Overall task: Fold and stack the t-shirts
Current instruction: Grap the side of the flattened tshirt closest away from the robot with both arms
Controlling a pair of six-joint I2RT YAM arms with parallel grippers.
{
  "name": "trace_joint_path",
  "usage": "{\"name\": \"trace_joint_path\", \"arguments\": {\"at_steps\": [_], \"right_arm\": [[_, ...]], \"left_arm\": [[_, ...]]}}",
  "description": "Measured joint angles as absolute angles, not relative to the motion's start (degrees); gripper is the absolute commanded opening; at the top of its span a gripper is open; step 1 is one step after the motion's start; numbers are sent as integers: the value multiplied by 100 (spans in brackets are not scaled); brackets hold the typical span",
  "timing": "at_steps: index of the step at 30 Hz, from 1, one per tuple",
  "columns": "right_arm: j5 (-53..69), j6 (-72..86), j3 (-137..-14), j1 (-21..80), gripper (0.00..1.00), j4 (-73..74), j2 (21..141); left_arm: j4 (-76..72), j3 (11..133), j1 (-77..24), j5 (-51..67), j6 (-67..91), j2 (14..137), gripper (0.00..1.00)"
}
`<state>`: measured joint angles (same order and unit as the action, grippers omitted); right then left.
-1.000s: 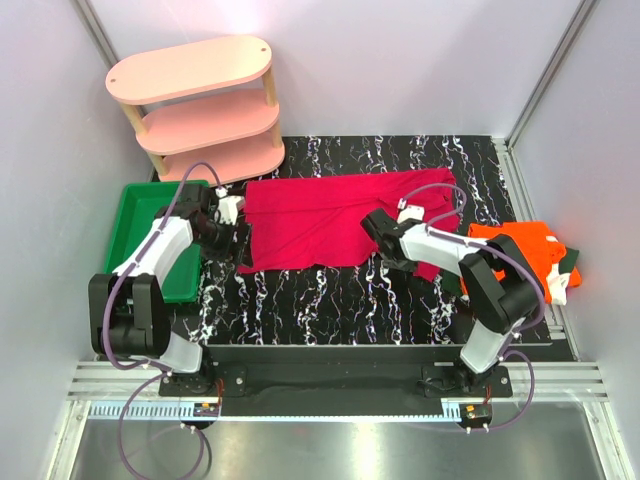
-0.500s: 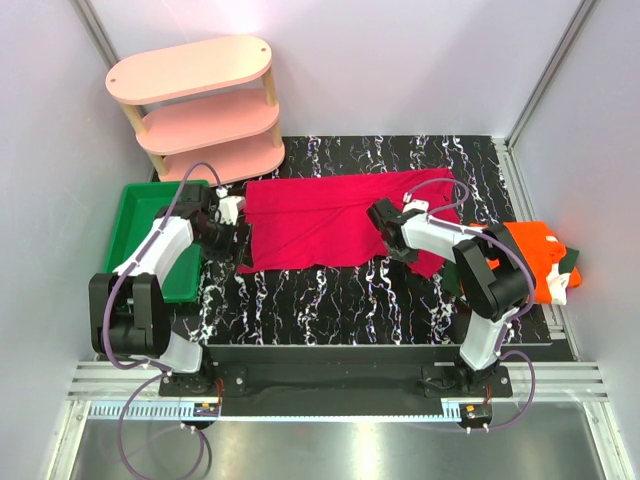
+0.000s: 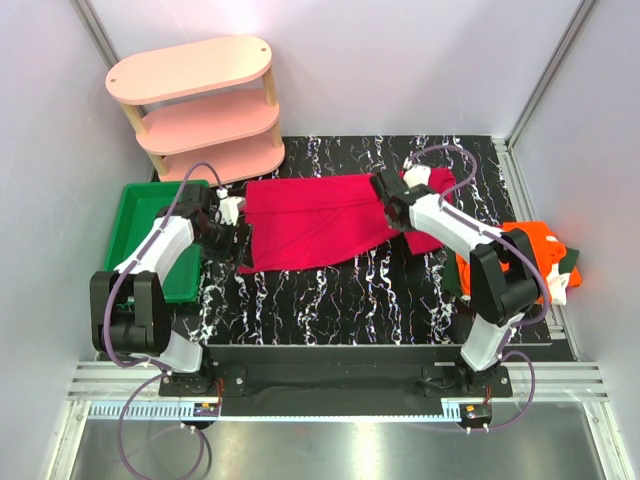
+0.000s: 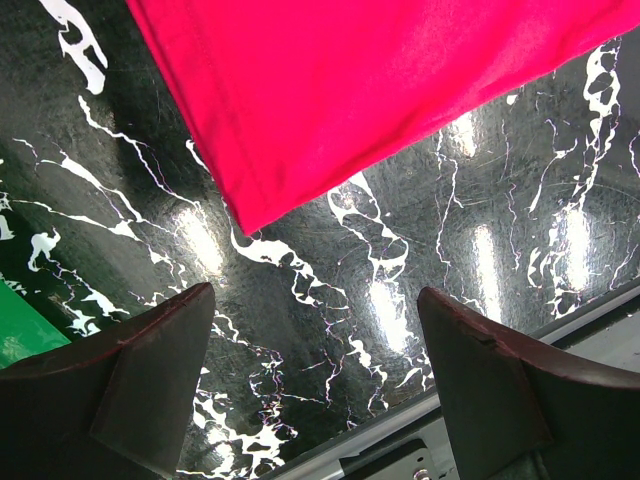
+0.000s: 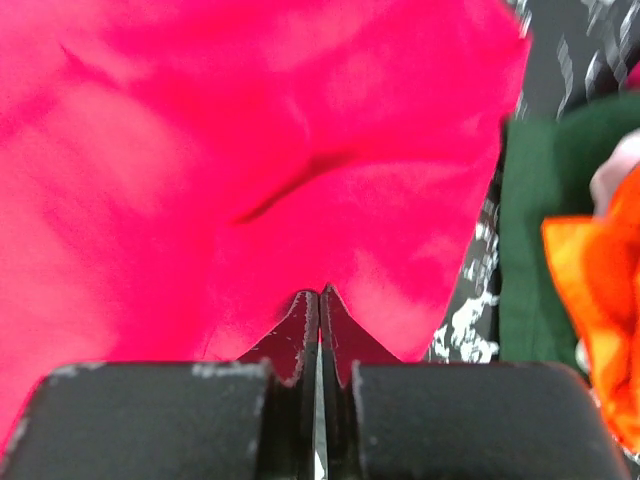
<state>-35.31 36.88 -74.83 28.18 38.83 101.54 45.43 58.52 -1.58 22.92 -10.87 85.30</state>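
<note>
The crimson t-shirt (image 3: 310, 220) lies spread across the black marbled table. My right gripper (image 3: 388, 190) is shut on the shirt's right part near the front edge; in the right wrist view the closed tips (image 5: 320, 300) pinch the red cloth (image 5: 250, 150). My left gripper (image 3: 238, 248) hovers open at the shirt's near-left corner. In the left wrist view its gripper (image 4: 315, 380) holds nothing, and the red corner (image 4: 350, 90) lies ahead of it. The orange t-shirt (image 3: 530, 250) sits bunched at the right edge on a dark green one (image 3: 570, 262).
A green plastic tray (image 3: 140, 215) stands at the table's left, beside my left arm. A pink three-tier shelf (image 3: 200, 110) stands at the back left. The table's metal front edge (image 4: 560, 345) runs just beyond the left gripper. Orange cloth (image 5: 595, 300) and dark green cloth (image 5: 540, 230) show right of the right gripper.
My right gripper shut on the crimson shirt's right side and swung toward the back of the table, dragging that side in and up. The left arm stayed still.
</note>
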Motion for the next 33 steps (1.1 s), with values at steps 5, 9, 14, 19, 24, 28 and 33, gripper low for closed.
{"name": "trace_joint_path", "arguments": {"at_steps": [5,9,14,19,24,28,33], "right_arm": [[-3638,3395,-8169,2519,0,3881,10374],[-3636,3280,-8495,2244,0,3889,10855],[-3573,3218,-8790,1837,0,3957,11443],[-3481,3098,-9369,1540,0,4036,11966],[-3382,2934,-10191,1402,8,4029,12540],[-3330,2825,-10602,1378,39,4014,12897],[-3323,2777,-10527,1380,49,3940,12888]], "left_arm": [[4543,5852,-158,2287,-1085,8530,88],[4543,5852,-158,2263,-1085,8530,88],[4543,5852,-158,2224,-1085,8538,88],[4543,5852,-158,2176,-1076,8630,88],[4545,5852,-158,2134,-1072,8700,88],[4545,5861,-158,2119,-1070,8799,88],[4569,5975,-158,2121,-1057,8938,88]]}}
